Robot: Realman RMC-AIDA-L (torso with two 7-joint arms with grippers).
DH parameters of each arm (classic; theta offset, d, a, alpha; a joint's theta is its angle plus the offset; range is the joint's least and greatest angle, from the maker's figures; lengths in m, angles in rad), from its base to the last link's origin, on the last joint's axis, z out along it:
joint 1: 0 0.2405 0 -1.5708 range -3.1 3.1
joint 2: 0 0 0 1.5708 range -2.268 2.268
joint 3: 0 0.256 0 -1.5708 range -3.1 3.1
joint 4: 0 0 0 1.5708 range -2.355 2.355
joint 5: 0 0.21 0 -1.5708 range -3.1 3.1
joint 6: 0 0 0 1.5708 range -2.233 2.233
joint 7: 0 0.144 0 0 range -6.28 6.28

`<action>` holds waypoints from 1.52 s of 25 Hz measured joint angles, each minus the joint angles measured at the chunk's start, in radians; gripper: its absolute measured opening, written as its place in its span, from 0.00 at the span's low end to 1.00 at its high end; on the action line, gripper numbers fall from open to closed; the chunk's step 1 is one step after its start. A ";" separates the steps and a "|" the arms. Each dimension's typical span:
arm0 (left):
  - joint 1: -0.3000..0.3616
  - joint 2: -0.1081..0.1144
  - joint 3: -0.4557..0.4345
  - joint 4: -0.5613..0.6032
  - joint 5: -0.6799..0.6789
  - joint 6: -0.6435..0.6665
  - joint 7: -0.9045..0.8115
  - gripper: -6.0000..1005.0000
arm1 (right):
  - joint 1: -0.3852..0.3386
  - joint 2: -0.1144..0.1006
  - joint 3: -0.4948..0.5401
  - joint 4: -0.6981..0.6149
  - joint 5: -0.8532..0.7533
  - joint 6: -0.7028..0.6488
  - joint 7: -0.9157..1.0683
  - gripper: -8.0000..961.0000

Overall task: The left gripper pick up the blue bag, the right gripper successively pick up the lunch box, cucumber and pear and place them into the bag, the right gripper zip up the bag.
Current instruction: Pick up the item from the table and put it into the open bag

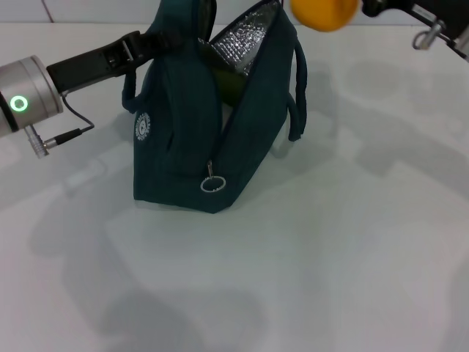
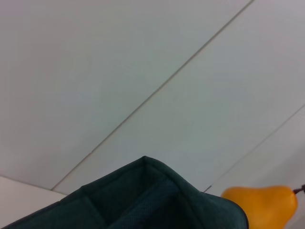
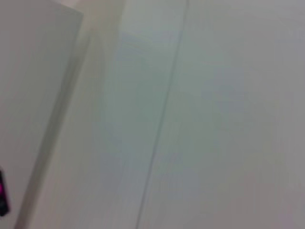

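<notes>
The blue bag stands on the white table, its mouth open and its silver lining showing. My left gripper comes in from the left and is shut on the left side of the bag's rim. Inside the opening a green piece, the cucumber, shows. The lunch box is hidden. An orange-yellow pear hangs in the air above and to the right of the bag's mouth, with my right gripper shut on it at the top edge. The left wrist view shows the bag's rim and the pear.
A metal zipper ring hangs at the bag's near end. A loose carry strap droops on the bag's right side. The right wrist view shows only pale surfaces.
</notes>
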 joint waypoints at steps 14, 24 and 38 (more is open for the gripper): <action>-0.007 -0.005 0.000 0.000 0.000 0.000 0.007 0.07 | 0.116 0.000 -0.247 0.004 0.136 0.073 -0.009 0.07; -0.007 -0.007 0.000 0.000 0.000 -0.002 0.019 0.07 | 0.138 0.000 -0.649 -0.001 0.445 0.264 -0.083 0.09; -0.002 -0.008 0.000 -0.002 0.000 -0.003 0.024 0.07 | 0.083 0.000 -0.746 -0.062 0.528 0.306 -0.078 0.12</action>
